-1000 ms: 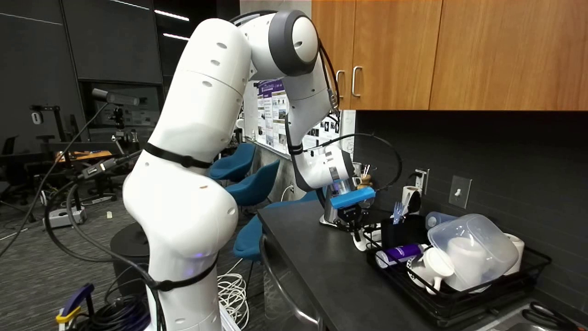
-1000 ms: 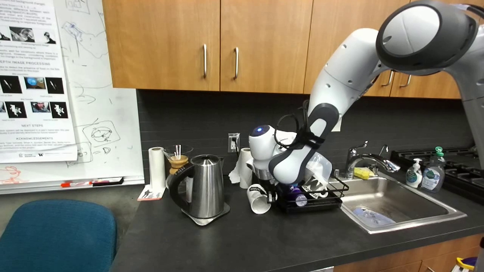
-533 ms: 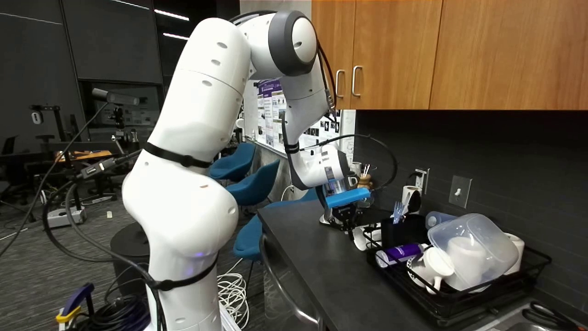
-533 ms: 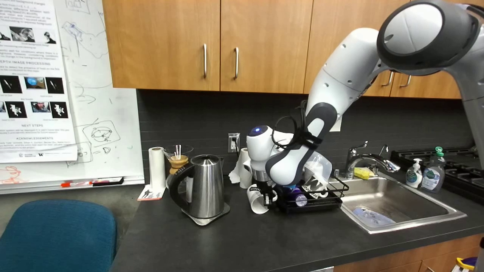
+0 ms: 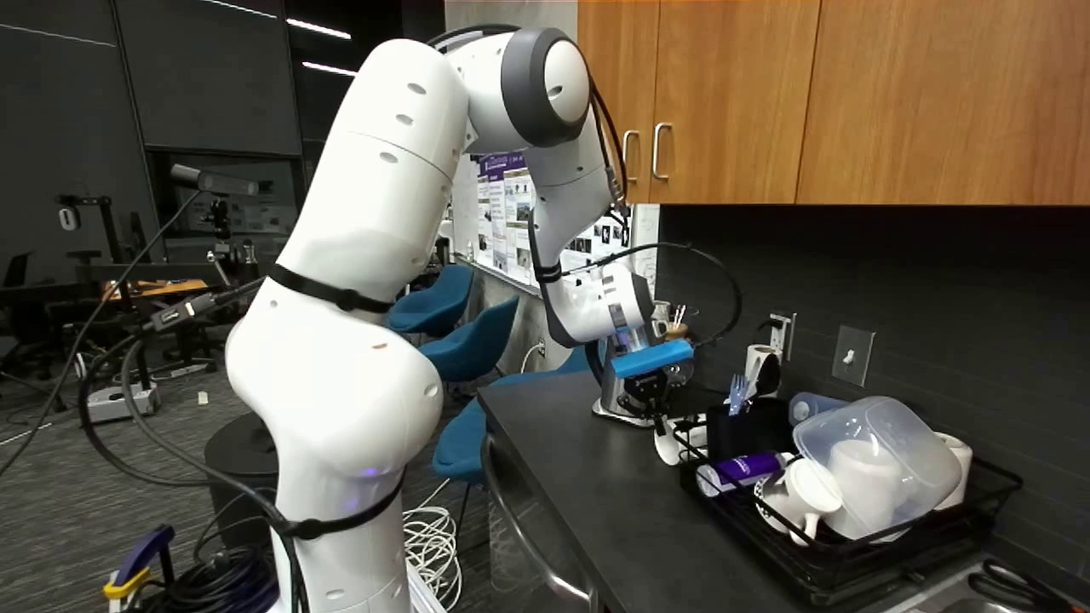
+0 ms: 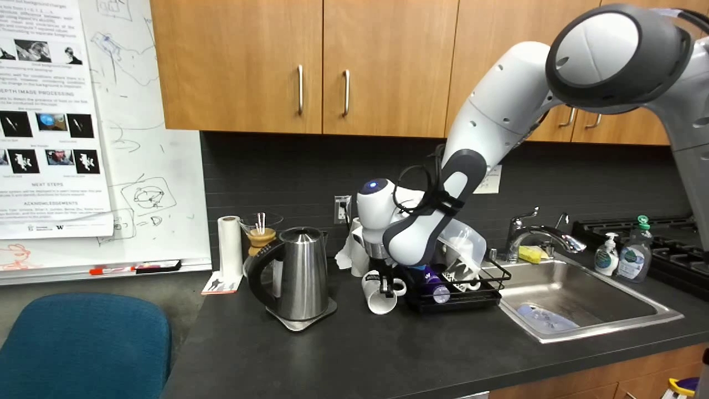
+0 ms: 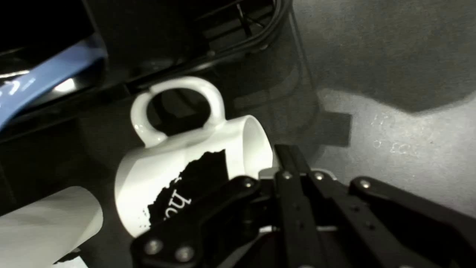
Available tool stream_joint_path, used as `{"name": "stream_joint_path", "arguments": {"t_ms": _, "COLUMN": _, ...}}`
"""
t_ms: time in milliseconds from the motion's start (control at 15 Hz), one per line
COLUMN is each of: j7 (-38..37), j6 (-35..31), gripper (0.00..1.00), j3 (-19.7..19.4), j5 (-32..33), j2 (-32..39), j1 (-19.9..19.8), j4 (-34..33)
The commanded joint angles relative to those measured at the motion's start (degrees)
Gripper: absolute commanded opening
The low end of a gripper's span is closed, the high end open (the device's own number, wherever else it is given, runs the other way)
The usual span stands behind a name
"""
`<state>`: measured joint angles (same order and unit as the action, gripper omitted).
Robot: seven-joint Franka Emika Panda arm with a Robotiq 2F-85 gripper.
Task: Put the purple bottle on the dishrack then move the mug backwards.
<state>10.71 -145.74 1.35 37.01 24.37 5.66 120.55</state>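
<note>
A white mug (image 7: 148,186) with a black print lies on its side on the counter, mouth toward the counter front, handle toward the dishrack. It also shows in both exterior views (image 6: 382,303) (image 5: 667,448). My gripper (image 7: 288,149) is shut with its fingertips together and nothing between them. Its tips are beside the mug's mouth in the wrist view, and in front of the mug in an exterior view (image 6: 388,293); I cannot tell whether they touch it. The purple bottle (image 5: 739,468) lies in the black dishrack (image 5: 839,569), also seen in an exterior view (image 6: 435,284).
A steel kettle (image 6: 303,277) stands left of the mug. A paper towel roll (image 6: 359,255) is behind the mug and shows in the wrist view (image 7: 48,227). The rack holds a patterned mug (image 5: 800,494), a clear container (image 5: 886,460) and a black utensil holder (image 5: 748,430). A sink (image 6: 587,299) lies right.
My gripper has shifted left in an exterior view, away from the rack and across the mug's front, with a slight rise. The mug's handle is now uncovered there. The mug and bottle look unmoved.
</note>
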Motion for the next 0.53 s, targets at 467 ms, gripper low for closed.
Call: {"name": "stream_joint_path", "arguments": {"t_ms": 467, "j7": -1.84, "j6": 2.52, "gripper": 0.0, "j3": -2.66, "j5": -0.44, "j2": 14.84, "j1": 1.52, "j4": -18.83}}
